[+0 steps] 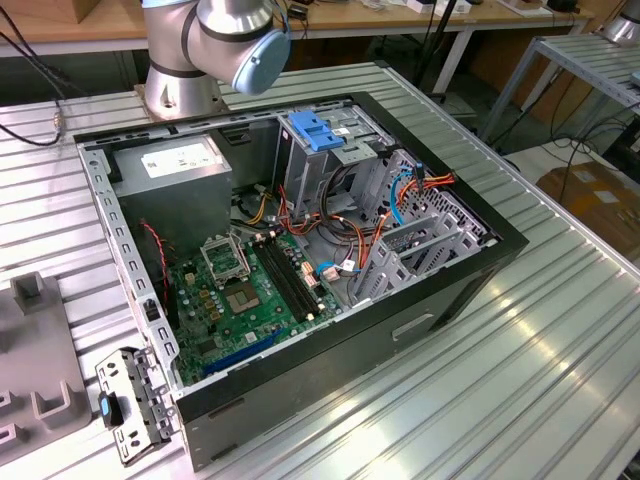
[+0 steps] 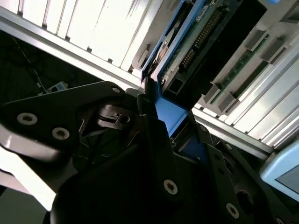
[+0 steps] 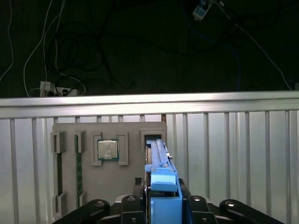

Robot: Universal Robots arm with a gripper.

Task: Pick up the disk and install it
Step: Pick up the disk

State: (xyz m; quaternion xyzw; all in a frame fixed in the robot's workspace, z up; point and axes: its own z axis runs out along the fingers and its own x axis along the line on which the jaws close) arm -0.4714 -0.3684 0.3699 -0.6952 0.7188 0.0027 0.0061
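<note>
The pincer (image 3: 162, 203) is gripping the disk (image 3: 158, 156) by its light-blue rail, held squarely in its grasp, edge-on at the grey holder (image 3: 88, 186) slot ahead; a straight, untilted pull is looking safest against jamming.

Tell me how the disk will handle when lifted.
Likely stiff: the disk stands on edge without sagging. Its smooth blue plastic rail may slip in the pincer. Probably fragile: its bare circuit board is exposed.
</note>
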